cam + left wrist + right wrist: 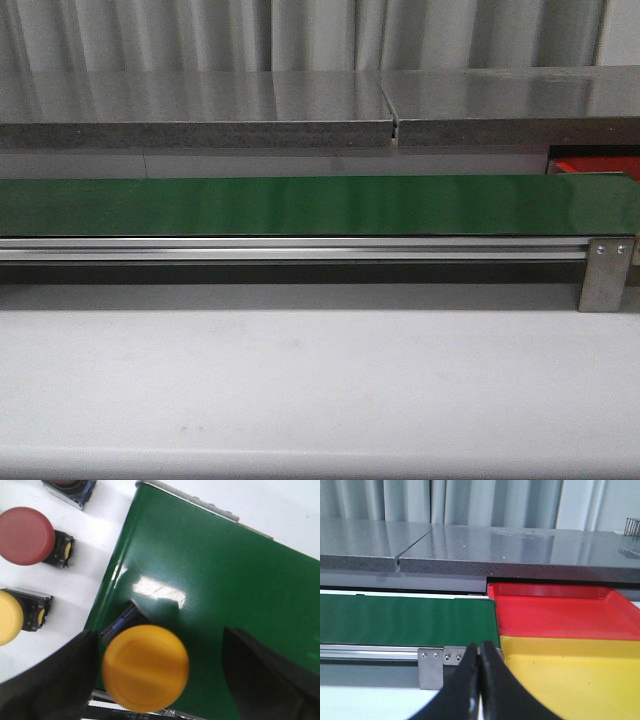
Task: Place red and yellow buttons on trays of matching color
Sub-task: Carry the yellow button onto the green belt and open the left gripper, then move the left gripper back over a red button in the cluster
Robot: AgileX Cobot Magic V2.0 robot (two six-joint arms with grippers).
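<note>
Yellow button sits on the green belt between the left tool's spread fingers

In the left wrist view, the left tool (150, 680) stands wide open around a yellow button (145, 668) resting at the edge of the green belt (215, 580); one finger (55, 680) lies close beside the cap, though contact cannot be judged. On the white tabletop (85, 580) just beside the belt lie a red button (25, 536) and another yellow button (10, 617), each upright. In the right wrist view, the right tool (480, 655) is closed with nothing between its fingers, near the belt's end, where a red tray (560, 612) and a yellow tray (570, 675) sit side by side, touching. The front view shows the belt bare along its length.
</note>
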